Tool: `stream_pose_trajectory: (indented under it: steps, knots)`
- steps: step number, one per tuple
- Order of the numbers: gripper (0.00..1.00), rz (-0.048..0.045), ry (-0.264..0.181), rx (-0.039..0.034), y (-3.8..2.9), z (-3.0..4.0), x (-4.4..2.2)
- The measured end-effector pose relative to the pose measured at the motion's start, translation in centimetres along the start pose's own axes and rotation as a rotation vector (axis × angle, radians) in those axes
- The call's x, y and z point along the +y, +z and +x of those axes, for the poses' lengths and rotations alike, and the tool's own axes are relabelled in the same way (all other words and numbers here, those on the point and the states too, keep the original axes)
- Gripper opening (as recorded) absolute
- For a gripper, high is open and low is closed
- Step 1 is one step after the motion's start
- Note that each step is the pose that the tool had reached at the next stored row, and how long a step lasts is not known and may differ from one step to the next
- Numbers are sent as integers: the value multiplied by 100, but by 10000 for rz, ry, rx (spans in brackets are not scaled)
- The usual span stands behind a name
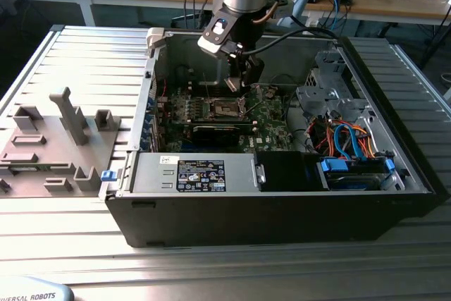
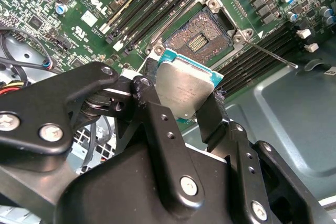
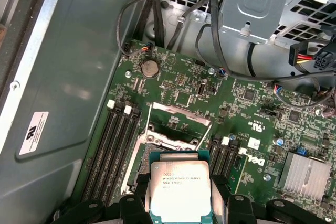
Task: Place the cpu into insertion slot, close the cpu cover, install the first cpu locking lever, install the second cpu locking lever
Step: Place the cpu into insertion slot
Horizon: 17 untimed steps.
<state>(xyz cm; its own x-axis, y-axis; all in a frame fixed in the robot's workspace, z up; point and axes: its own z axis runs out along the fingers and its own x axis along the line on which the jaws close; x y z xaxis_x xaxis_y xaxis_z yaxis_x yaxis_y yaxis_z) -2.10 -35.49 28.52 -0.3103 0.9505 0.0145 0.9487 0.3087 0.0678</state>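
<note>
**Operator:** What is the hand doing right now?

**Spotter:** Your hand point(image 1: 243, 79) is reaching down into the open computer case point(image 1: 282, 209) that is lying on the bench point(image 1: 211, 266). It is gripping the cpu point(image 2: 184, 90), with the fingers point(image 2: 210, 114) narrowed onto two opposite edges of it.

**Operator:** And where is the cpu sitting?

**Spotter:** You are holding it in the air, silvery top facing both wrist views, just short of the insertion slot point(image 2: 197, 38) and apart from it. In the first wrist view it is overlapping the slot's nearer edge. The cpu cover point(image 3: 181, 109) is standing open on the slot's far side. A thin locking lever point(image 2: 270, 55) is sticking out free beside the slot, over the green circuit board point(image 3: 236, 108).
</note>
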Motion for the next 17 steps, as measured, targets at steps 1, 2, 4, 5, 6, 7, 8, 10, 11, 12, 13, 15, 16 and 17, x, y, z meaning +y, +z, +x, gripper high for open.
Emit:
stream_pose_trajectory:
  steps: [1, 2, 4, 5, 6, 7, 8, 10, 11, 12, 13, 15, 16, 17]
  knots:
    - [54, 0, 5, 0, 0, 0, 0]
    - [54, 0, 8, -1, 0, 0, 0]
    - [54, 0, 21, -2, 0, 0, 0]
    - [54, 0, 27, -2, 0, 0, 0]
    - [54, 0, 34, -2, 0, 0, 0]
    - [54, -1, 38, -3, 0, 0, 0]
    - [54, -1, 43, -3, 0, 0, 0]
    - [54, 0, 57, -4, 0, 0, 0]
    - [54, -1, 61, -5, 0, 0, 0]
    - [54, -1, 68, -5, 0, 0, 0]
    - [54, -1, 73, -5, 1, 0, 0]
    - [54, -1, 88, -6, 1, 0, 0]
    - [54, -1, 93, -7, 1, 0, 0]
    - [54, -1, 101, -7, 1, 0, 0]
